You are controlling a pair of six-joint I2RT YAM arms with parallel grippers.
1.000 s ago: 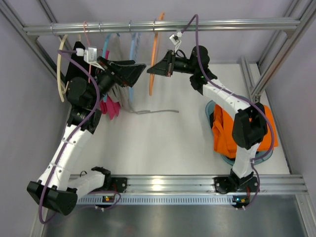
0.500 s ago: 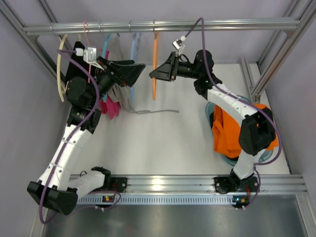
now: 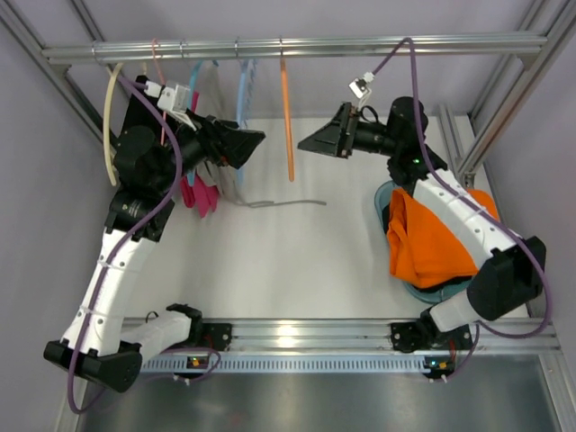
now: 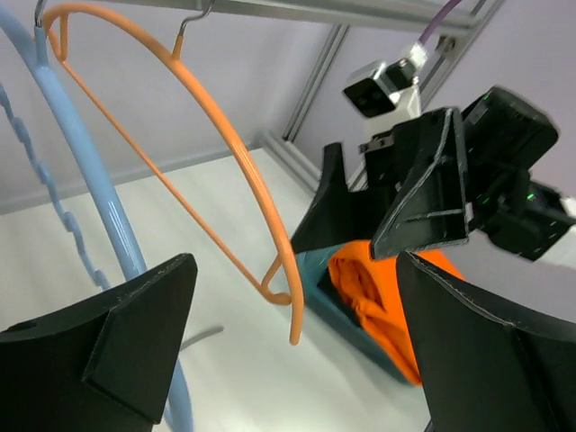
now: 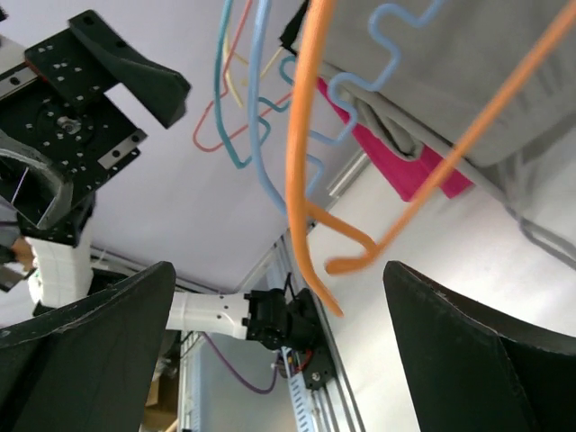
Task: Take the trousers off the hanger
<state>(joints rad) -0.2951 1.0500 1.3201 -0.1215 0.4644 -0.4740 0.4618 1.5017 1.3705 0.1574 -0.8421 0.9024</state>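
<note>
Orange trousers [image 3: 436, 243] are seen off any hanger, heaped in a teal tub [image 3: 380, 193] at the right side of the table [image 3: 297, 261], beside the right arm's lower links.

Orange hanger [image 3: 288, 126] is hung bare from the top rail [image 3: 360, 43], between the two grippers and touched by neither.

Left gripper [image 3: 256, 139] is held left of that hanger. Its jaws are spread wide and nothing is gripped.

Right gripper [image 3: 306, 144] is pointed at the hanger from the right, a little apart. Its jaws are likewise spread wide with nothing held.

Blue hanger [image 3: 241, 90] is hung just left of the orange one. Grey cloth [image 5: 468, 72] and pink cloth [image 3: 200, 193] are noted on hangers further left.

A dark shape behind the left arm may be the black pair; this cannot be told from the arm's own parts.

A grey strip [image 3: 288, 203] is lying on the table under the rail.
</note>
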